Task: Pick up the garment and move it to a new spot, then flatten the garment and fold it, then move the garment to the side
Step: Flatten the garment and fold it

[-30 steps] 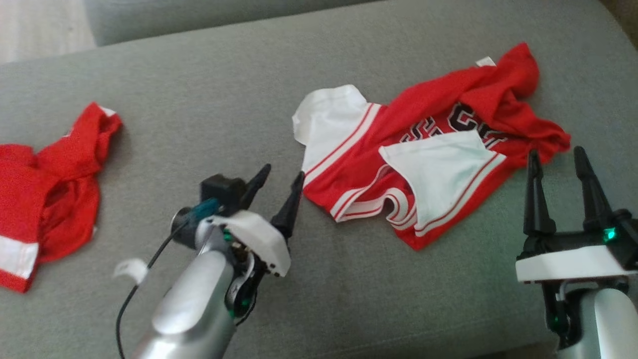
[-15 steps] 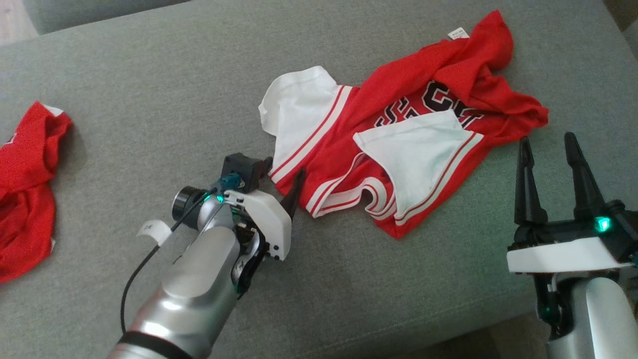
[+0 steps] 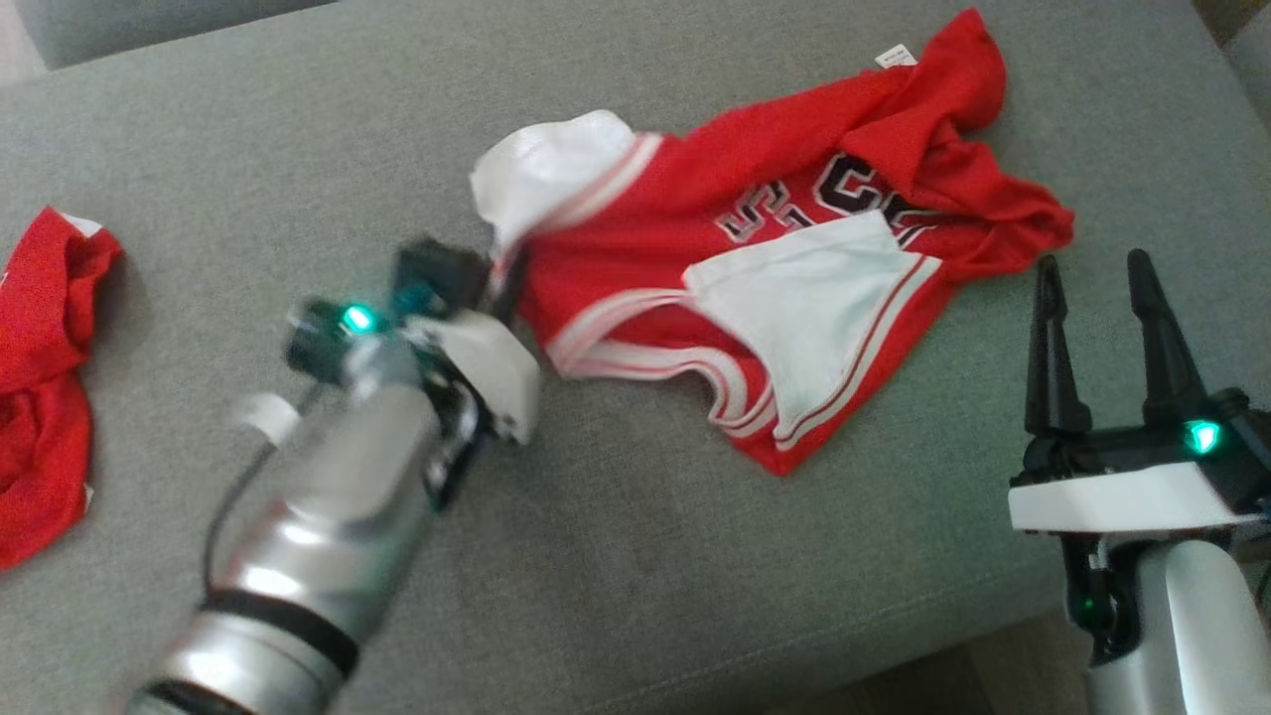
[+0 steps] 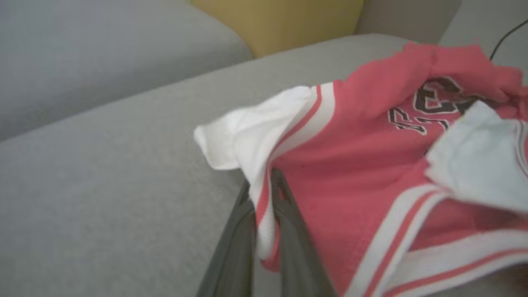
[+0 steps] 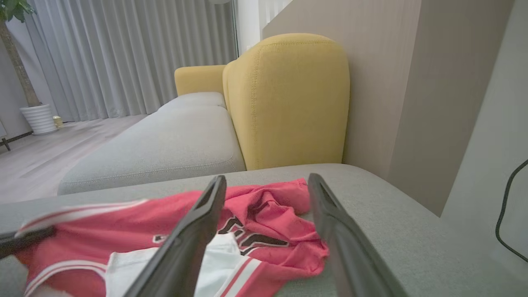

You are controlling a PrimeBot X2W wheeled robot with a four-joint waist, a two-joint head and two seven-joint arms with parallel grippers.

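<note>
Two grippers over the grey sofa cushion (image 3: 635, 576). Left gripper (image 3: 501, 283) clamped tight on the white-striped sleeve edge of the red jersey (image 3: 655, 248), with the fabric sandwiched between both fingers (image 4: 288, 231) in the left wrist view. Right gripper (image 3: 1090, 260) spread wide, holding nothing, parked just beside the jersey's right end. Jersey crumpled mid-cushion, black lettering facing up. Second red garment (image 3: 40, 338) well off to the left.
</note>
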